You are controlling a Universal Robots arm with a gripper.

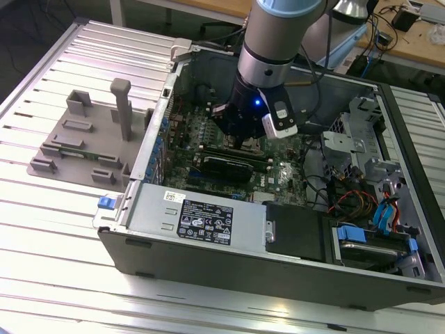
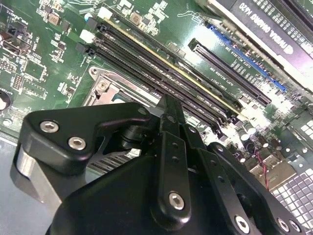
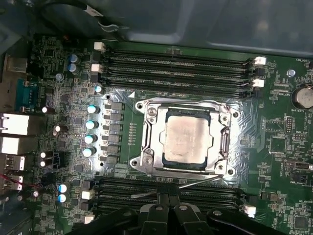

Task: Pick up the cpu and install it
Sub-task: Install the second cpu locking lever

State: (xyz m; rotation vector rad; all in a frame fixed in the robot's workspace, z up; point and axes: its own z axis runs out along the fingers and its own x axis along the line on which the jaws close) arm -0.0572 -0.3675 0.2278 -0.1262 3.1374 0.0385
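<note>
Gripper (image 3: 168, 208): black jointed metal links, bolted — fingers pressed together, nothing held.
CPU (image 3: 187, 141): flat silvery-copper square, seated inside steel socket frame (image 3: 148, 138).

Cpu (image 3: 187, 140) top: dull coppery metal (socket frame (image 3: 226, 131) shinier).

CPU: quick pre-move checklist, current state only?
1. cpu inside the socket frame, lying flat: ok.
2. cpu free of the gripper: ok in the first wrist view; nothing is between the fingers there.
3. Gripper over the motherboard inside the computer case: ok.
4. Fully seated on its contacts: cannot tell.
5. Socket lever latched: cannot tell.
</note>
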